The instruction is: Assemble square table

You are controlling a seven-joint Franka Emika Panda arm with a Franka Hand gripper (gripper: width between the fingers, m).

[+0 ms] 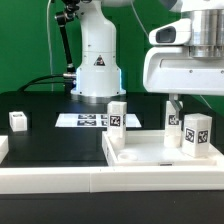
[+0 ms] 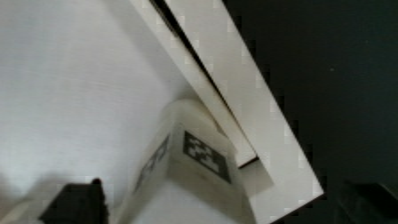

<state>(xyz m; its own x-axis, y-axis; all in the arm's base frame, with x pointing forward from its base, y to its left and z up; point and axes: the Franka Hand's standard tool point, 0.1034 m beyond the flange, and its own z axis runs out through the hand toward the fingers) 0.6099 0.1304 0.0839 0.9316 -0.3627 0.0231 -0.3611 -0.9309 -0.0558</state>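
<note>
The square table's white slab (image 1: 150,155) lies at the exterior view's lower right. Three short tagged legs stand upright on it: one at its far left corner (image 1: 117,116), one near the right (image 1: 197,134), and one just behind that (image 1: 174,121). My gripper (image 1: 173,104) hangs directly over the near right leg. In the wrist view that leg (image 2: 201,160) rises from the slab (image 2: 71,100) between my fingers. A dark fingertip (image 2: 75,201) stands clear of it. The jaws are wide apart, so my gripper (image 2: 214,208) is open and holds nothing.
Another loose leg (image 1: 18,121) lies on the black table at the exterior view's left. The marker board (image 1: 85,120) lies in front of the robot's base (image 1: 95,60). Long white rails (image 1: 50,178) run along the front edge.
</note>
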